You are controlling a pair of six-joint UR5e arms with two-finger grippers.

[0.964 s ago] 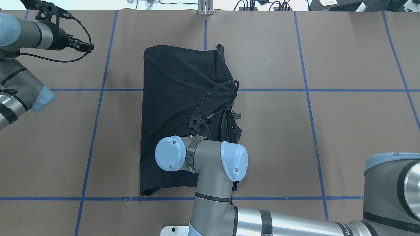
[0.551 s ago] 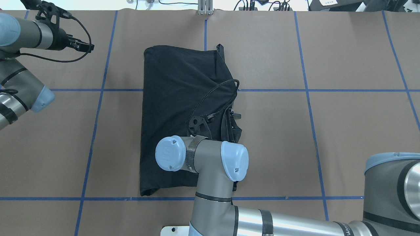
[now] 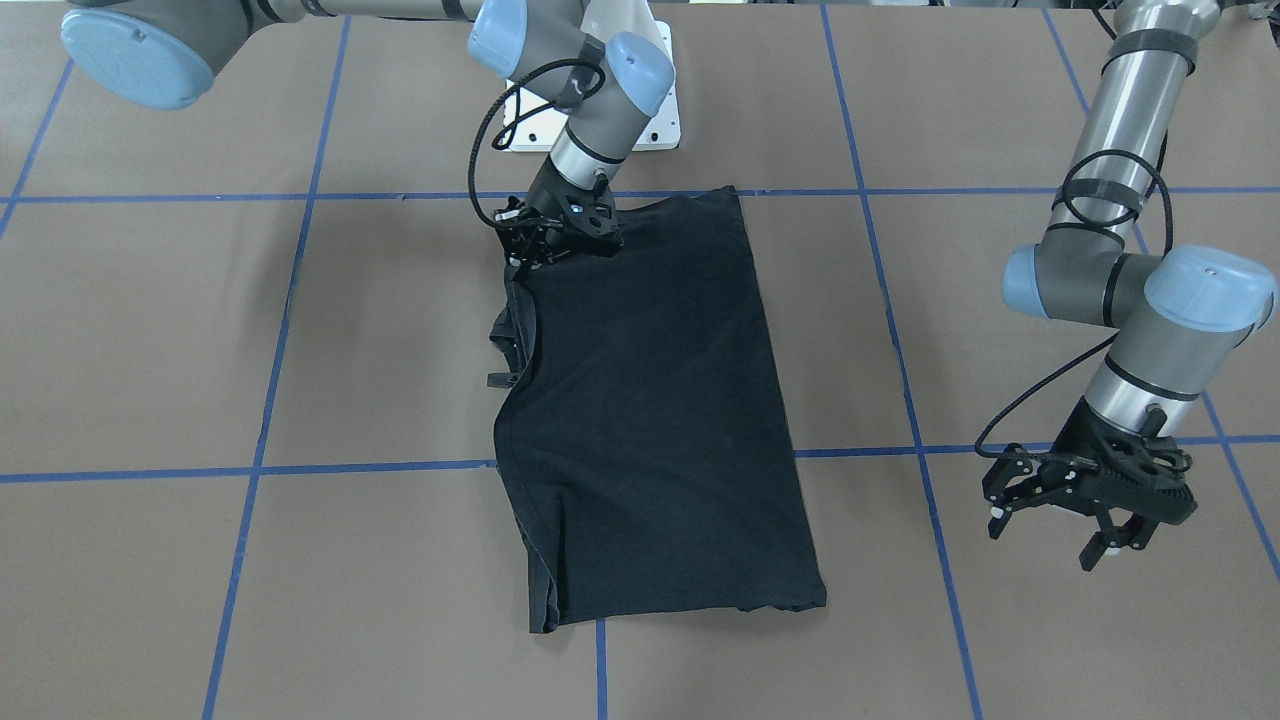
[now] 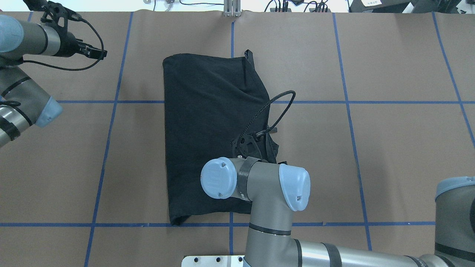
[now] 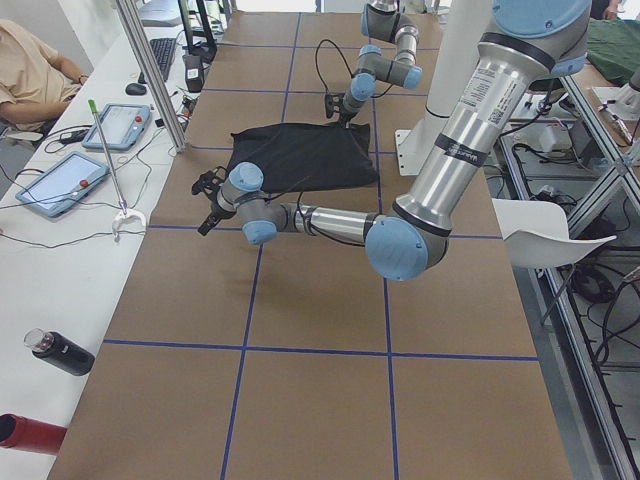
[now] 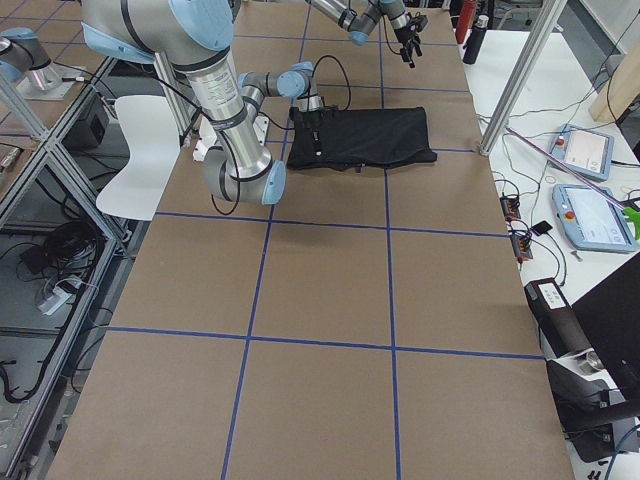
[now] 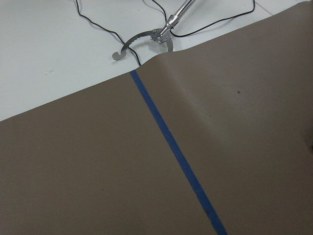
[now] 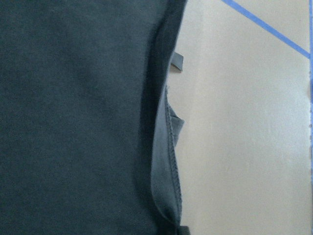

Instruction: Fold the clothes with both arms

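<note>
I log by colour: plain black folded fabric T-shirt [image 4: 207,129], frame centre. Matte brown paper table cover [image 4: 389,148], gridded with blue tape lines [image 4: 389,102]. Silver-grey jointed right arm [image 4: 267,207] and left arm [image 3: 1130,120], both with light-blue joint caps. Black left gripper [image 3: 1045,535] and black right gripper [image 3: 528,258].

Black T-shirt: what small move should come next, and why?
Probably bring the left gripper, open over bare table, across to the T-shirt; only the right gripper is at its bunched edge, and folding needs both.

Folded black T-shirt [image 4: 204,122] — right arm [image 4: 267,200] above
</note>
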